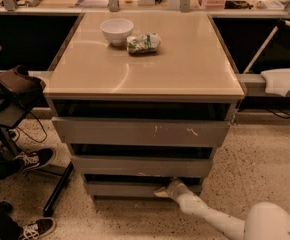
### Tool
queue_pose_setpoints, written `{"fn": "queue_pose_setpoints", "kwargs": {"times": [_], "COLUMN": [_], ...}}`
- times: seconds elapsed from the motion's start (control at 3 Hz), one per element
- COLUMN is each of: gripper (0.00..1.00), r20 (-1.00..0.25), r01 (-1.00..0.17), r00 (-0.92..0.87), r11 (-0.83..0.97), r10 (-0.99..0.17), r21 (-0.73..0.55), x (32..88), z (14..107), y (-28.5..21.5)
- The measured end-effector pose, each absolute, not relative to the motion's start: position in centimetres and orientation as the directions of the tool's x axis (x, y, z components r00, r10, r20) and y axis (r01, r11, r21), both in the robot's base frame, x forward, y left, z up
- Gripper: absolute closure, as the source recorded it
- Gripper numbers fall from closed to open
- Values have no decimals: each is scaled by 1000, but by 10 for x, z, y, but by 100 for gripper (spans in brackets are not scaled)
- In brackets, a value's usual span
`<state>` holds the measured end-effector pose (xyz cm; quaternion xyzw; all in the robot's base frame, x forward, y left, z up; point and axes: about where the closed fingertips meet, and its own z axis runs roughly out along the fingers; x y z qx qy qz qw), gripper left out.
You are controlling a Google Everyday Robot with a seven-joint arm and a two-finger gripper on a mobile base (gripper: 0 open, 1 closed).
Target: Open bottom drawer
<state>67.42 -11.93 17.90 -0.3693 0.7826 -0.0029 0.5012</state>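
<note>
The bottom drawer (120, 189) is the lowest of three grey handleless fronts on the cabinet, narrow and plain, near the floor. A dark gap shows above its top edge. My gripper (166, 189) is at the drawer's top edge, right of centre, with my white arm (210, 218) reaching in from the lower right. The middle drawer (140, 166) and the wide scratched top drawer (140, 132) sit above it.
A white bowl (117, 30) and a crumpled snack bag (143, 43) lie on the beige cabinet top (150, 69). An office chair base (55, 194) and a person's sneakers (32, 159) are at the left. Speckled floor (265, 169) lies to the right.
</note>
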Motion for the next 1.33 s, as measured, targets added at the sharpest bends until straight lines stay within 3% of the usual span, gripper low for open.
{"fn": "queue_pose_setpoints", "kwargs": {"times": [1.33], "gripper": [100], "r20": [-809], "r01": [-583], "r00": [-246], "r11": [748], "r10": [-535], "r21": [-317], "x": [654], "z": [181], "y": [-120]}}
